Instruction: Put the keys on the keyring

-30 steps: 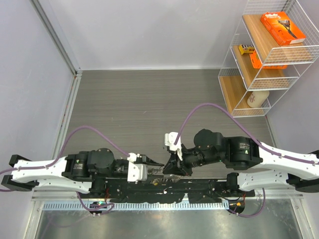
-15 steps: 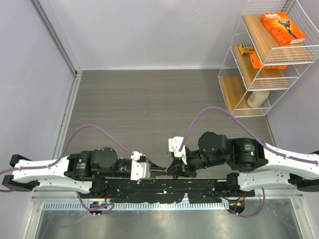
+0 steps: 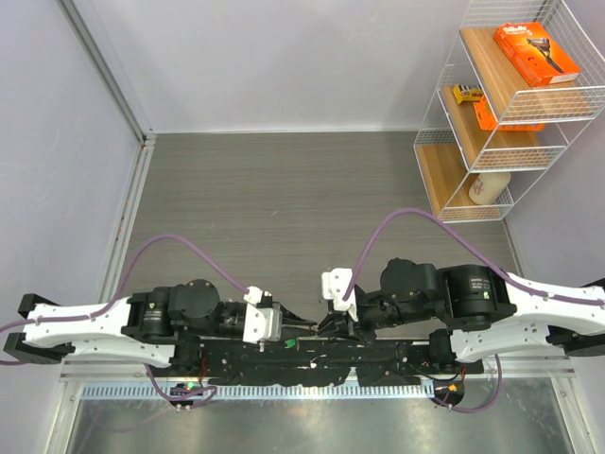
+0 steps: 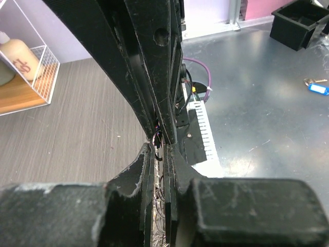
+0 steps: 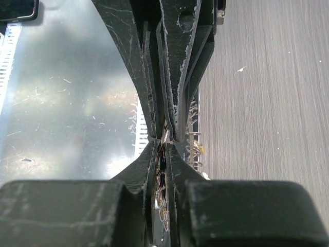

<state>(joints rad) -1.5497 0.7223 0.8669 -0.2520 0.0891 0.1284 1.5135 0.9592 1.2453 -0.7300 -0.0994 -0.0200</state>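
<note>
Left claw [image 3: 291, 325] is clenched high over the tabletop's [image 3: 284, 189] near edge; what it pinches cannot be told. Facing it, almost tip to tip, the right claw [image 3: 333, 326] is grasping the silver keyring [image 5: 194, 135].

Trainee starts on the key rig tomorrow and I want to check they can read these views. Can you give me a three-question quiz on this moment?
1. True or false: the right gripper stands wide open.
2. The left gripper and the right gripper are: A) at opposite ends of the table B) nearly tip to tip C) both out at the wire rack
3. In the left wrist view, what colour is the tag lying on the metal surface?
Key: 1 false, its fingers are shut on the keyring; 2 B; 3 blue.
</note>
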